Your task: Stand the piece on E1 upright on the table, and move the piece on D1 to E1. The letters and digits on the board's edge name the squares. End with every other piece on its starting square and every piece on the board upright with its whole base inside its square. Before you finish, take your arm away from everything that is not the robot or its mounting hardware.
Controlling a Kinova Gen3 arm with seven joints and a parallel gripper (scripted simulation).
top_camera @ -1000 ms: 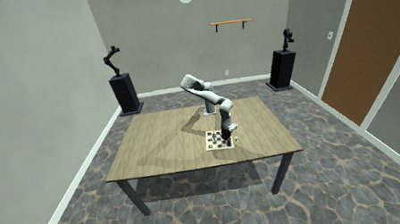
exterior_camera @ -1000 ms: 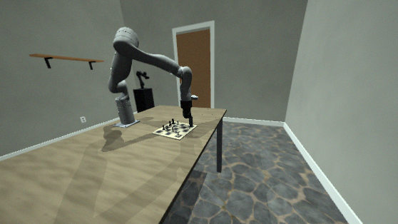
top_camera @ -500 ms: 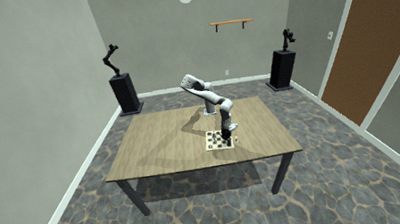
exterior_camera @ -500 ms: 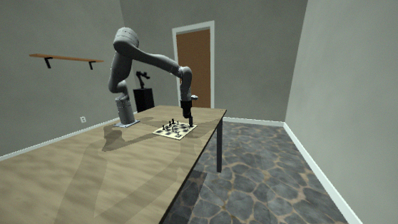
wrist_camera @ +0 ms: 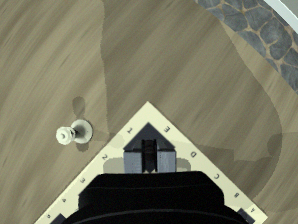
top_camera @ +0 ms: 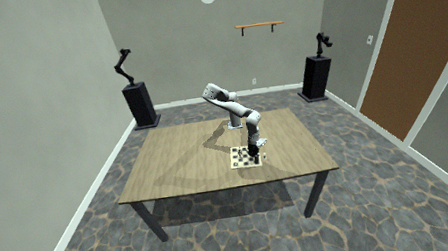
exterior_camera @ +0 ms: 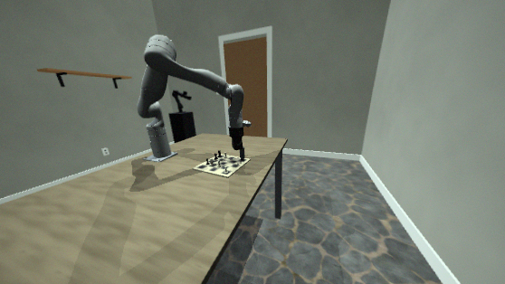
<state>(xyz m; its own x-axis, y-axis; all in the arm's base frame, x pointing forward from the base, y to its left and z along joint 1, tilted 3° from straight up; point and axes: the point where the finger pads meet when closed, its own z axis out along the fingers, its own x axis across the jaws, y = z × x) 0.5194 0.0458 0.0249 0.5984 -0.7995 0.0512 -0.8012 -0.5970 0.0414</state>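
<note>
Black chess piece (wrist_camera: 149, 150) gripped at the E1 corner

Closed on the small dark piece, the black two-finger gripper (top_camera: 255, 157) (exterior_camera: 242, 156) (wrist_camera: 149, 150) points down over the E1 corner of the cream-and-dark chessboard (top_camera: 246, 167) (exterior_camera: 228, 175) (wrist_camera: 122, 136). Whether the piece's base touches the square, I cannot tell. Just beside the board, past its numbered edge, a white chess piece (top_camera: 265, 156) (wrist_camera: 75, 133) stands upright on the light-brown wooden table (top_camera: 174, 161) (exterior_camera: 113, 226) (wrist_camera: 40, 75). More small pieces stand on the board, too tiny to identify. Farther out, the grey-white jointed arm (top_camera: 238, 107) (exterior_camera: 199, 77) arches over from its base on the tabletop, and an orange-brown wall shelf (top_camera: 258, 25) (exterior_camera: 86, 73) hangs beyond.
</note>
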